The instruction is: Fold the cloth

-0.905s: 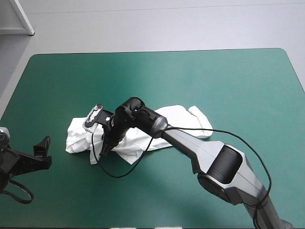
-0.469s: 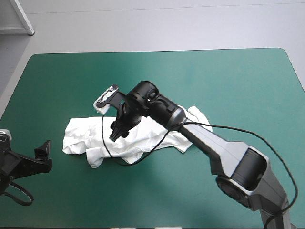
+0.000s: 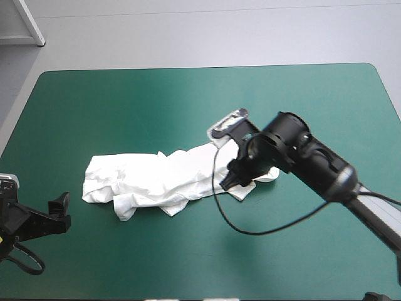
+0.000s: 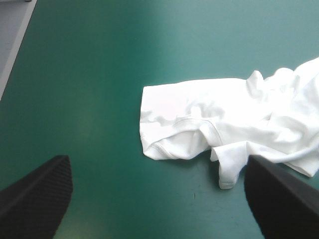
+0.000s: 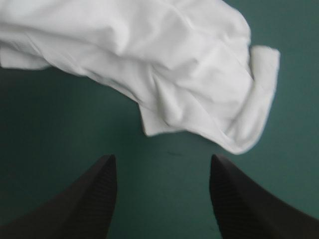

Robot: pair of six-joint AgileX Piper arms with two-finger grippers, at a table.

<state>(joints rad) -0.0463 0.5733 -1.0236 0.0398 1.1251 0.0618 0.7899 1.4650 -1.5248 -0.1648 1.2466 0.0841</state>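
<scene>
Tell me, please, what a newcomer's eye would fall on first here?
The white T-shirt, a crumpled, elongated heap at the middle of the teal-green cover. Next, the right gripper, half open, over the heap's right end, and the left gripper, open, near the table's near left corner.

The table [image 3: 207,68] has a teal-green cover [image 3: 125,106] with rounded far corners. One white T-shirt [image 3: 156,182] lies on it, crumpled into a long uneven band running side to side across the middle. It reaches closer to the left edge than the right and is well clear of every edge.
</scene>
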